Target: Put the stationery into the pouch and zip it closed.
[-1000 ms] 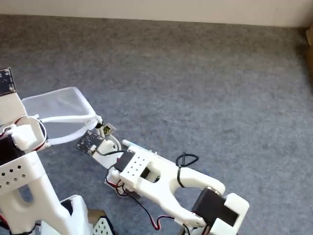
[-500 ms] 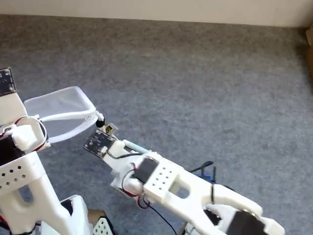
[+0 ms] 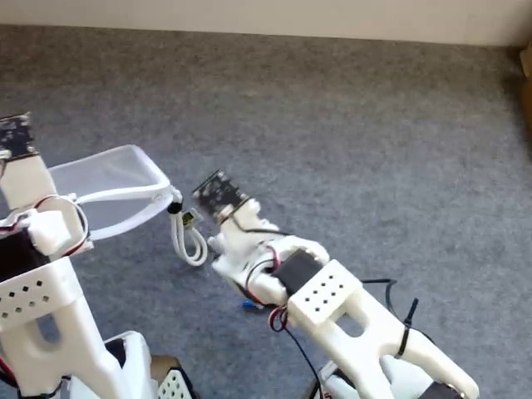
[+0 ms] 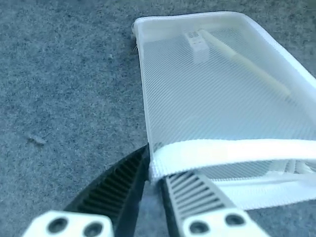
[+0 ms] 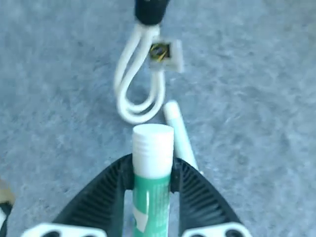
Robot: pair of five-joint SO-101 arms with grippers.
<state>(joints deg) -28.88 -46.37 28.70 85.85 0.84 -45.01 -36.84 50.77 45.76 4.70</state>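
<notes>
We are looking at a grey carpet point(image 3: 374, 125) with tiny light and dark specks. We are seeing the pouch point(image 4: 217, 89) as white see-through mesh with thin lines running across it, and a plain white band along its edge. A pale cream stick point(image 4: 247, 64) and a small white block point(image 4: 197, 42) are showing through the mesh. The left gripper point(image 4: 154, 165) is showing black ridged fingers — so is the right gripper point(image 5: 153, 163). We are seeing the glue stick point(image 5: 152, 190) with a white ridged cap and a green body with a white mark. We are also seeing a white cord loop point(image 5: 138, 94) under a black bead point(image 5: 150, 10), a little tag point(image 5: 163, 52) with a yellow spot, and a white pen point(image 5: 180, 138). The arms point(image 3: 349, 312) are looking white — with a black motor point(image 3: 293, 270) and red and black wires point(image 3: 249, 287).
</notes>
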